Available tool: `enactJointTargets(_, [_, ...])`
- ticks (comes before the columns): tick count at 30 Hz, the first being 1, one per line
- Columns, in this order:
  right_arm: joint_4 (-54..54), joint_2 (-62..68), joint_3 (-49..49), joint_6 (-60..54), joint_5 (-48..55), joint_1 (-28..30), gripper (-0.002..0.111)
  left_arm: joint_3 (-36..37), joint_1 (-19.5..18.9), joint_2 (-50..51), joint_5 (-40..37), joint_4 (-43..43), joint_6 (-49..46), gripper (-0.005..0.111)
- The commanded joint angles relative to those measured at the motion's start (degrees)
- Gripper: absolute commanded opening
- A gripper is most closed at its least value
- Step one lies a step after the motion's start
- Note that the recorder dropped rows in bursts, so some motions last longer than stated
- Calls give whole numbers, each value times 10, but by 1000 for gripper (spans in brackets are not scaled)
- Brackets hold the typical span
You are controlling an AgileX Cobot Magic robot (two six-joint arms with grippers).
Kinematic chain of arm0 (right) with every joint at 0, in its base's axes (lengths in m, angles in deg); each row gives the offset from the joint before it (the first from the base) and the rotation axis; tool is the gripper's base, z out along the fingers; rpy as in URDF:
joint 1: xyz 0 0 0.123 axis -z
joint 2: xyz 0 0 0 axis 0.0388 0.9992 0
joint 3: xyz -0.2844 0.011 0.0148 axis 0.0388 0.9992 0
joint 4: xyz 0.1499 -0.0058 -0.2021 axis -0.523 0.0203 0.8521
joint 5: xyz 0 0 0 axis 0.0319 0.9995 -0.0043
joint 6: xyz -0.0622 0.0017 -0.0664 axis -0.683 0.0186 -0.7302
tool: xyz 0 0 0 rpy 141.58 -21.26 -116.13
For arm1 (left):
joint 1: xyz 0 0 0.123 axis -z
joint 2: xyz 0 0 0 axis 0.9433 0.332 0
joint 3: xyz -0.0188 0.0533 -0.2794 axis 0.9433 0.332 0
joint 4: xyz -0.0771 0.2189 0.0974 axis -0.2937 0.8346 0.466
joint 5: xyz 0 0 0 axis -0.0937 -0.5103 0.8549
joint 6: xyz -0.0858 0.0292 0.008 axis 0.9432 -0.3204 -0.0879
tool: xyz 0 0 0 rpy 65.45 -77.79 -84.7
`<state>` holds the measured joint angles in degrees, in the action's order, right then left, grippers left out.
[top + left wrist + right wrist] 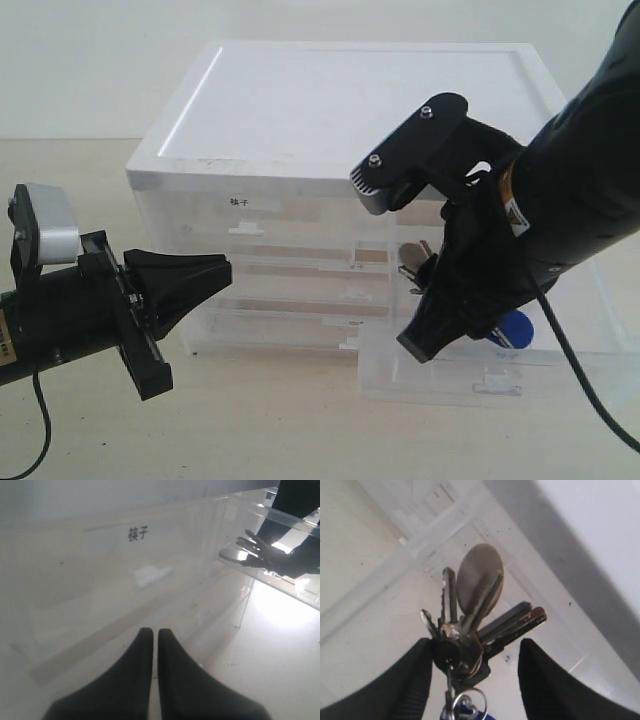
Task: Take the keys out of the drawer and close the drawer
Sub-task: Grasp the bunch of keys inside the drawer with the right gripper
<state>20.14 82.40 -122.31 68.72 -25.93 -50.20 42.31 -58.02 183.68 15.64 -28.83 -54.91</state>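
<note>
Exterior: right tool (pixel 425 338) dips into the pulled-out drawer (pixel 490 385) at the cabinet's (pixel 330 100) 4 o'clock, with the keys (pixel 413 263) at its 10. It's way nearer than the left tool (pixel 222 270).

Left wrist: that one's clenched and empty. The label (pixel 137 533) reads 筷子.

Right wrist: jaws spread astride the keys lying in the drawer, blades fanning forward, nothing gripped yet.

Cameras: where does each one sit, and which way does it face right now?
Exterior view: off the arms, facing the front of the clear cabinet; both arms show, left gripper and right gripper.
Left wrist view: behind the left arm's shut jaws, facing a labelled closed drawer front.
Right wrist view: behind the right arm's open jaws, looking at the keys between them.
Shared: all three show the keys; exterior and left wrist views show the open drawer.
</note>
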Motion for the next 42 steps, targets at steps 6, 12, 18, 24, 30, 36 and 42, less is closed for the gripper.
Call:
enactJointTargets(6, [22,4,3,-37,5,2,0,-1,1,1,2,1,5,5])
enactJointTargets(12, [40,-12,-16,-40,6,0,0,-1,1,1,2,1,5,5])
enactJointTargets(18, [37,-60,-20,-47,1,0,0,-1,1,1,2,1,5,5])
enactJointTargets(24, [-12,-88,-19,-63,16,0,0,-1,1,1,2,1,5,5])
enactJointTargets(30, [-24,-89,-19,-69,9,0,0,-1,1,1,2,1,5,5])
enactJointTargets(36, [-50,-89,-10,-91,24,0,55,-1,1,1,2,2,5,5])
enactJointTargets(42, [-44,-89,11,-88,11,0,54,-1,1,1,2,3,5,5])
